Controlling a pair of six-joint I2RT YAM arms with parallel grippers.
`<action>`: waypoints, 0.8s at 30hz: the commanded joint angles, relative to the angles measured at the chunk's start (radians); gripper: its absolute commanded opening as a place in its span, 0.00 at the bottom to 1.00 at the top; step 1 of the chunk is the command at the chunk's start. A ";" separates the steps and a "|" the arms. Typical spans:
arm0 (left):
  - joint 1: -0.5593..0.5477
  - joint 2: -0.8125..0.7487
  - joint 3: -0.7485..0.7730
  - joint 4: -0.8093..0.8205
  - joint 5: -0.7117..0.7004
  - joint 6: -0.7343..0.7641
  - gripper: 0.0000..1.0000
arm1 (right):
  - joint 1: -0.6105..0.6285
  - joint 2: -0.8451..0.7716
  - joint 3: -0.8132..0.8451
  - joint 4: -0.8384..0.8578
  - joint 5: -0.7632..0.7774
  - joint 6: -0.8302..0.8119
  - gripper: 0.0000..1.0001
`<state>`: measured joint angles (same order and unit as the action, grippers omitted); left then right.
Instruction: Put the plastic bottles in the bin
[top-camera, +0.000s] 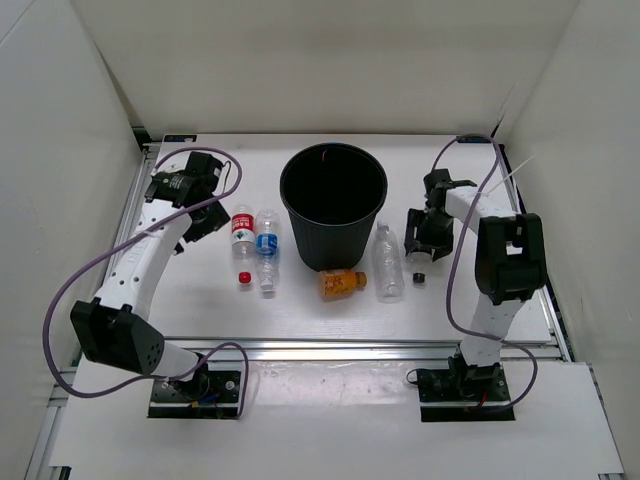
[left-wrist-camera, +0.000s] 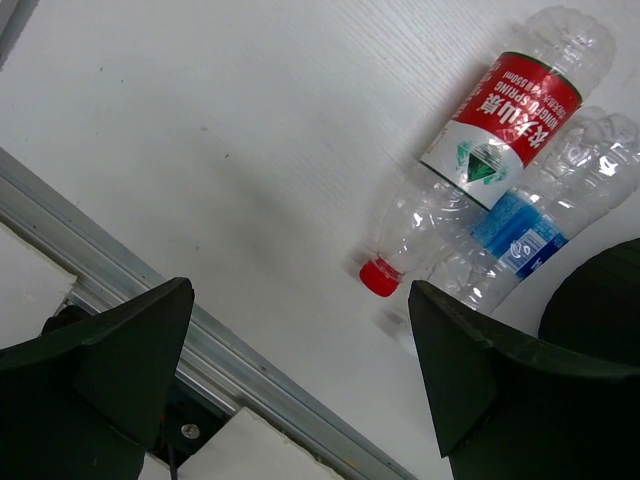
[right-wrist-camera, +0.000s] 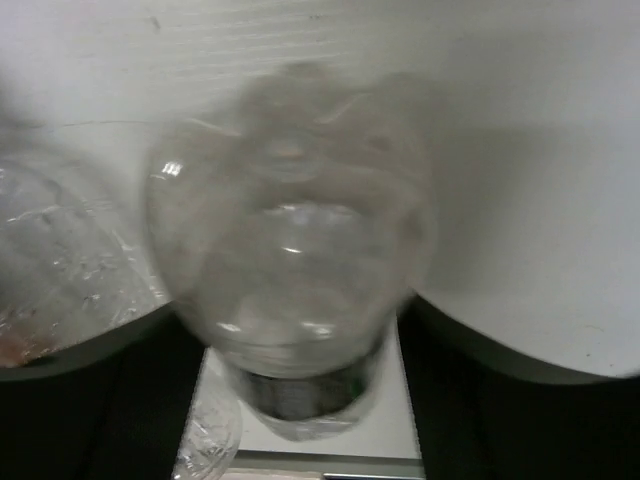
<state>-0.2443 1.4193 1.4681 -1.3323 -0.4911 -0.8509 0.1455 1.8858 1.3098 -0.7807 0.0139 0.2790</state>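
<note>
Right gripper (top-camera: 428, 235) seems to pinch a clear plastic bottle with dark label (right-wrist-camera: 295, 270), blurred. The round black ribbed bin (top-camera: 335, 250) lies to its left, near. Left gripper (left-wrist-camera: 300, 295) is spread and empty, with the red-labelled clear bottle (left-wrist-camera: 500, 115) lying ahead of it.

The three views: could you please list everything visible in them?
bin: one, black, table centre.
red-label bottle: one, clear, red cap, left of bin.
blue-label bottle: one, clear, between that and bin.
orange bottle: one, in front of bin.
plain bottle: one, clear, right of bin.
blurred bottle: one, clear, between right jaws; grip unclear.
black bit: one, small, right of plain bottle.
table: one, white.
cables: two, purple, one per arm.
left arm: white and black; left jaws open, empty.
right arm: same colours.
</note>
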 joint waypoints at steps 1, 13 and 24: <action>-0.006 -0.006 0.051 0.001 -0.043 0.018 1.00 | -0.024 -0.007 0.039 0.012 -0.035 0.012 0.70; 0.029 -0.017 -0.001 -0.025 0.052 0.030 1.00 | 0.136 -0.392 0.515 -0.275 0.230 0.143 0.46; 0.102 -0.019 -0.144 0.200 0.173 -0.034 1.00 | 0.373 -0.183 0.896 -0.166 -0.189 0.014 0.87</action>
<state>-0.1787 1.4315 1.3273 -1.2339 -0.3973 -0.8776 0.5060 1.6047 2.2547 -0.9337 0.1032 0.3305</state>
